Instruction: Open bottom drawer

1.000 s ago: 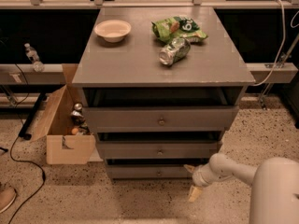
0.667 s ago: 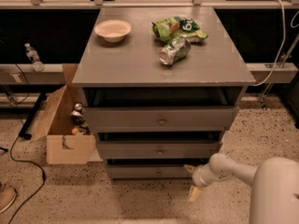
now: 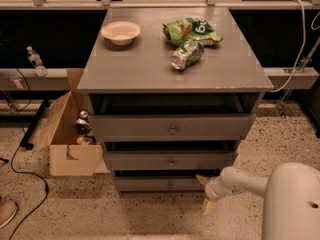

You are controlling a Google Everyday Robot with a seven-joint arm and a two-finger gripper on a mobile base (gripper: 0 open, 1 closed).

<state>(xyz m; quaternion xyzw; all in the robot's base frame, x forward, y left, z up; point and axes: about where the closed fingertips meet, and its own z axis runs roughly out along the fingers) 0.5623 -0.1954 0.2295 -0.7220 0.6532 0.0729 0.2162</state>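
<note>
The bottom drawer [image 3: 150,183] is the lowest of three grey drawers in the cabinet, with a shallow flat front and a small round knob [image 3: 170,185]. Its front sits about level with the drawers above, and its inside does not show. My gripper [image 3: 204,193] is low near the floor at the right end of the bottom drawer's front, to the right of the knob. Its two pale fingers [image 3: 208,206] are spread apart and hold nothing. My white arm [image 3: 280,194] comes in from the lower right.
The grey cabinet top [image 3: 150,64] holds a white bowl [image 3: 121,32], a green chip bag [image 3: 192,29] and a crushed can [image 3: 186,54]. An open cardboard box [image 3: 70,134] with small items stands on the floor at the left, with black cables [image 3: 20,169] beside it.
</note>
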